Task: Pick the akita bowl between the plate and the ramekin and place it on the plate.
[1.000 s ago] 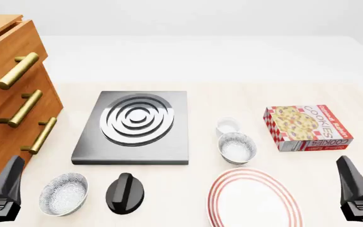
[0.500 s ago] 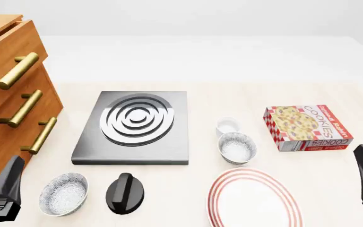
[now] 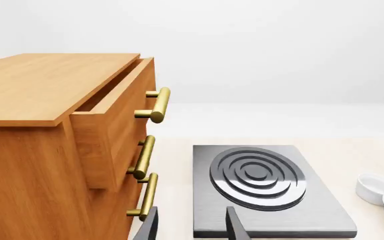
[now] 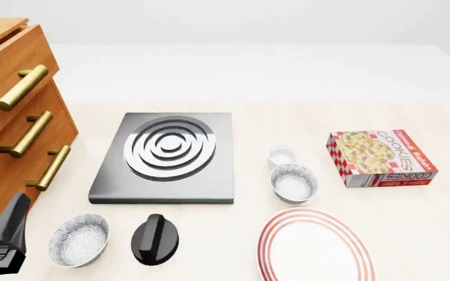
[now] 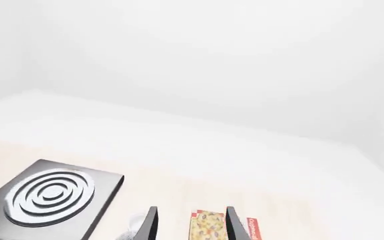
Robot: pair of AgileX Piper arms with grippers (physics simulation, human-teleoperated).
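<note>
Pale wooden table (image 4: 412, 222) under white walls; both claws spread, empty.

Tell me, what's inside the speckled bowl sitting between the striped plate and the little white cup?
Nothing visible: the akita bowl shows only its speckled white interior. Its near inner wall is hidden by the rim. The ramekin just behind it also looks empty, as does the plate.

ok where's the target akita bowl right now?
Front view, right of centre: the akita bowl sits between the ramekin behind it and the plate in front, right of the stove plate.
</note>
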